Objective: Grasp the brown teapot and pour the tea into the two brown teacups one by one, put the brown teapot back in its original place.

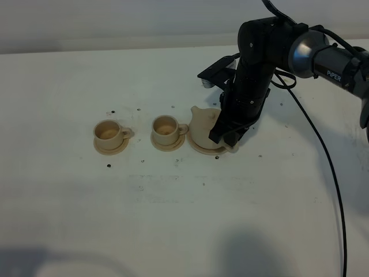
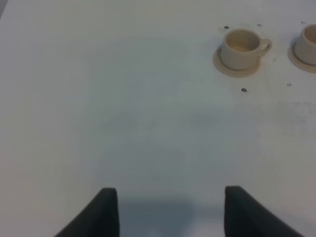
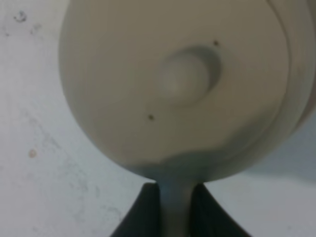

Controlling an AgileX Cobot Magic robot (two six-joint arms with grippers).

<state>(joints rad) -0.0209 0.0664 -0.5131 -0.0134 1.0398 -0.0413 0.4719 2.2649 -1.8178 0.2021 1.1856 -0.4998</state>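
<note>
- Right gripper has its jaws drawn in tight on the loop handle of the brown teapot — one dark finger presses against each side of it.
- Left gripper hangs over the white table, jaws spread wide with nothing between them.
- Seen from the high camera, the brown teapot rests on the wide saucer, to the right of both cups, with its spout turned toward them. Whether its base sits fully down I cannot tell, as the right arm covers that side.
- Looking down from the right wrist, the lid knob shows blurred at the pot's middle.
- Upright on its small saucer, the nearer teacup stands just beside the wide saucer — the farther teacup stands on its own saucer further left, a little apart.
- Both cup handles point toward the pot.
</note>
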